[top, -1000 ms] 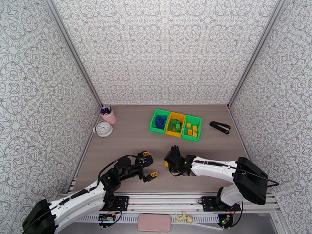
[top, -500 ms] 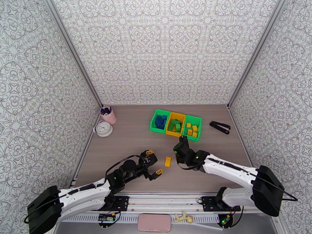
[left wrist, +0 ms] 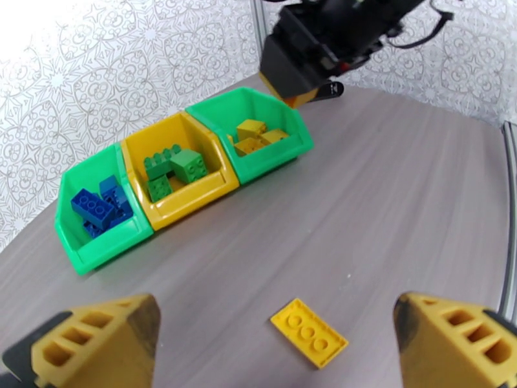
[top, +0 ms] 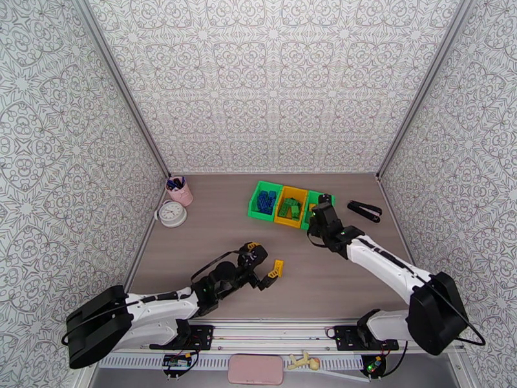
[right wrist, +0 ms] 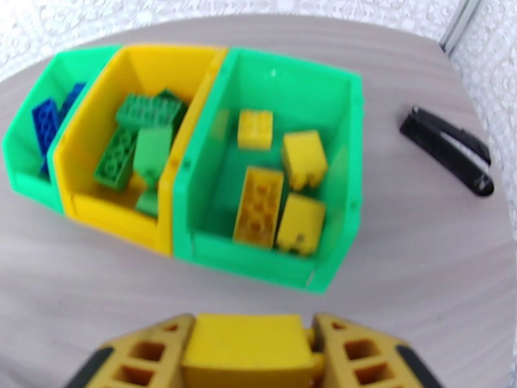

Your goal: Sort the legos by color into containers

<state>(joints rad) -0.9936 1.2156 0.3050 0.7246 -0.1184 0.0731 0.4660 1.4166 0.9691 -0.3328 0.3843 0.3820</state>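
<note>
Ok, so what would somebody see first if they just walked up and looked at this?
Probably the bright row of three bins at the far middle of the table, holding blue, green and yellow bricks sorted by colour. Next, the right end effector at the row's right end, gripping a yellow brick, and the left end effector, open above a flat yellow brick lying on the table.

Overhead from behind; both wrists share bins (right wrist: 258, 260).

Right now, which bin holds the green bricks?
The yellow-orange middle bin; the left green bin holds blue bricks, the right green bin yellow bricks.
</note>
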